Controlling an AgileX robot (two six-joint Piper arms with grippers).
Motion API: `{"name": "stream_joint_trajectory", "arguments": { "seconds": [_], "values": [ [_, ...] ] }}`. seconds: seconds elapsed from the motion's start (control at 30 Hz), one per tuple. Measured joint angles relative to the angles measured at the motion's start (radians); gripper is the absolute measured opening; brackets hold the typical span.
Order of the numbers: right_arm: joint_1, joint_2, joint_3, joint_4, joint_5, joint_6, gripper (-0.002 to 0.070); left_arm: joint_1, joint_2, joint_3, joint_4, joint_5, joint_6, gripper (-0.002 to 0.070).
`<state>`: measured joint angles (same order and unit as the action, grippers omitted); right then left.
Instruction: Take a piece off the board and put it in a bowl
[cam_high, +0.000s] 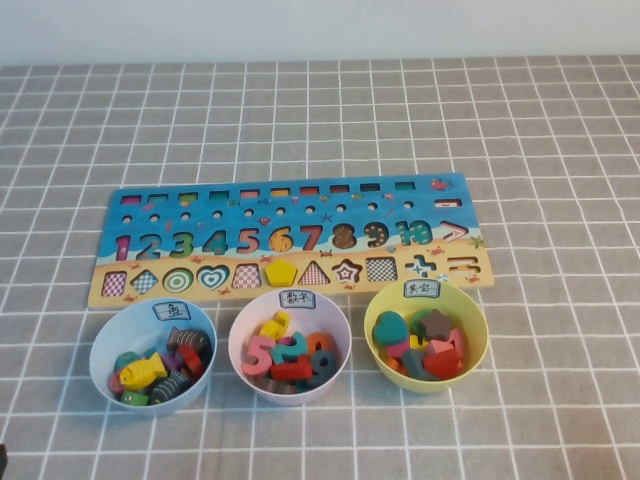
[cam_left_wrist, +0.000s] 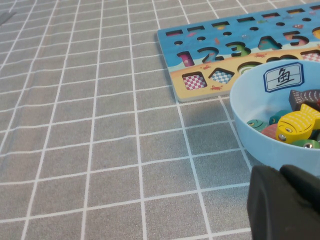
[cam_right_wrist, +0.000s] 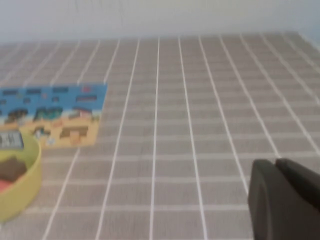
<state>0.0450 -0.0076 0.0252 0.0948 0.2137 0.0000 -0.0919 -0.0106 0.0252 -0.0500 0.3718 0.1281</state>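
Jaws are shut for the left gripper (cam_left_wrist: 285, 202) by the light blue bowl (cam_left_wrist: 260, 132) and the right gripper (cam_right_wrist: 285, 200) — both over open checked cloth. The chunky red piece (cam_high: 312, 238) sits in the round pink bowl (cam_high: 290, 345), which lies just beside the flat board's near edge.

One board (cam_high: 290, 215) lay on the table (cam_high: 560, 130). Three bowls stood beside its near edge: one blue bowl (cam_high: 103, 352), one pink bowl (cam_high: 240, 345) and one yellow bowl (cam_high: 474, 330). Each bowl carried one white label. The board had coloured slots, among them one red 7 (cam_high: 311, 238), one orange 6 (cam_high: 281, 240) and one yellow pentagon (cam_high: 280, 272). Two grippers were present: the left gripper (cam_left_wrist: 285, 202) and the right gripper (cam_right_wrist: 285, 200).
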Motion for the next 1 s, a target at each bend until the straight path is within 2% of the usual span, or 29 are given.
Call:
{"name": "stream_joint_trajectory", "arguments": {
  "seconds": [0.2,1.0],
  "values": [
    [0.0,0.0,0.0,0.001,0.154,0.0,-0.0017,0.0,0.0,0.0,0.0,0.0,0.0,-0.0001],
    [-0.001,0.0,0.0,0.014,0.171,0.0,-0.0017,0.0,0.0,0.0,0.0,0.0,0.0,-0.0001]
  ]
}}
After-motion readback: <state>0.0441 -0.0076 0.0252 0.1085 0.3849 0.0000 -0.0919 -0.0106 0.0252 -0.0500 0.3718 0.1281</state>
